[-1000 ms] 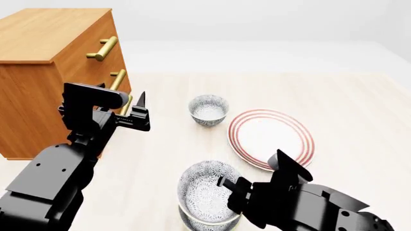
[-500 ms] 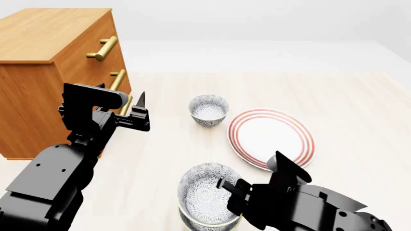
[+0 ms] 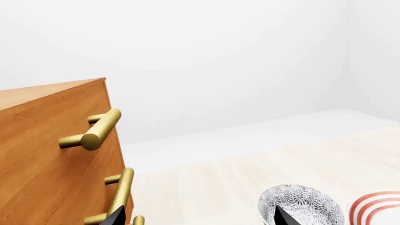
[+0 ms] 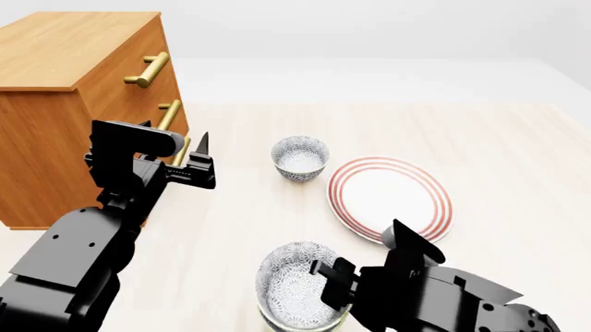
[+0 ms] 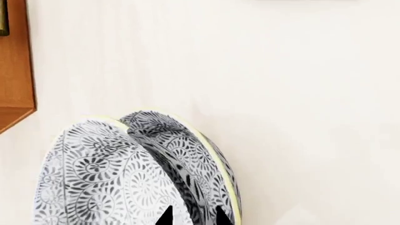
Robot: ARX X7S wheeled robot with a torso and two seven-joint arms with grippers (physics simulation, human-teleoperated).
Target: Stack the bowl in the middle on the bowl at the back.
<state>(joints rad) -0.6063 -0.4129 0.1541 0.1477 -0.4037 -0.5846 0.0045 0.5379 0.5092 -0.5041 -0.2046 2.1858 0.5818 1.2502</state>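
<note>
The bowl at the back point(image 4: 300, 158) stands upright on the pale table, also seen in the left wrist view as the patterned bowl point(image 3: 306, 206). The bowl in the middle point(image 4: 293, 282) is tilted at the near edge, with my right gripper point(image 4: 325, 274) shut on its rim. In the right wrist view the fingertips of that gripper point(image 5: 191, 218) straddle the wall of this bowl point(image 5: 106, 178). A third bowl with a yellowish rim point(image 5: 209, 154) sits right behind and under it. My left gripper point(image 4: 198, 162) hovers open and empty, left of the back bowl.
A wooden drawer cabinet point(image 4: 74, 90) with brass handles point(image 3: 93, 133) stands at the back left, close to my left gripper. A wide red-ringed white plate point(image 4: 389, 199) lies right of the bowls, its edge point(image 3: 375, 208) showing in the left wrist view.
My right gripper and the bowl it holds have shifted a little nearer to me and lower in the head view. The left arm and the back bowl have not moved.
</note>
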